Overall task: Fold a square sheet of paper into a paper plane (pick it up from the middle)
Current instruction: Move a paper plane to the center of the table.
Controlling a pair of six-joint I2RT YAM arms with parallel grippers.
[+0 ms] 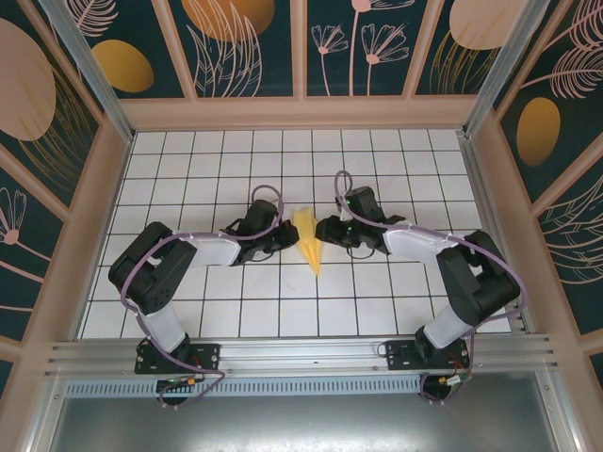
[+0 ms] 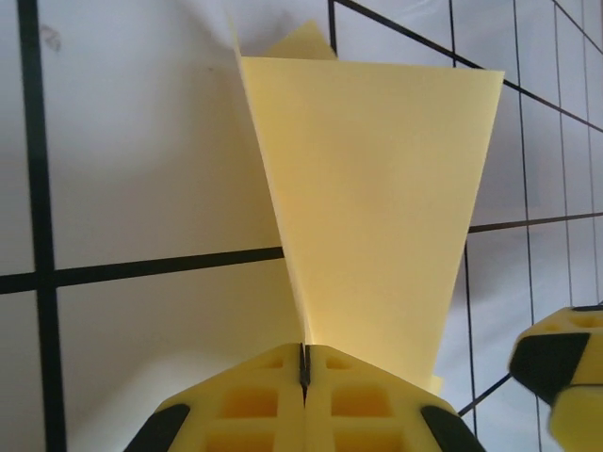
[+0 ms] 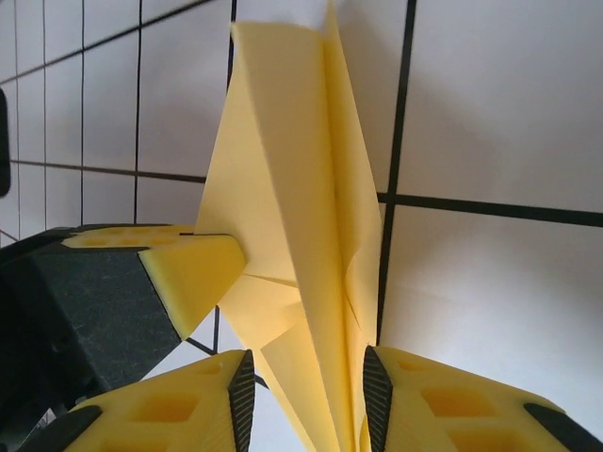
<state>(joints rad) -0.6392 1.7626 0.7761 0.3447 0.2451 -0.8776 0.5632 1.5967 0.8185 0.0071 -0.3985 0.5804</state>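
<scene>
Counter (image 1: 188, 169) of white gridded tiles: one. Black-and-white arms: two, both bent inward with elbows out, meeting mid-counter. Pale-yellow pointed paper plane (image 1: 308, 240): one, at centre between them. Left gripper (image 2: 303, 375) clenched on its edge. Right gripper (image 3: 306, 377) released, fingers straddling the plane.

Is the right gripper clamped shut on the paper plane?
No. In the right wrist view the right gripper has its jaws apart, with open space beside the paper plane between them.
</scene>
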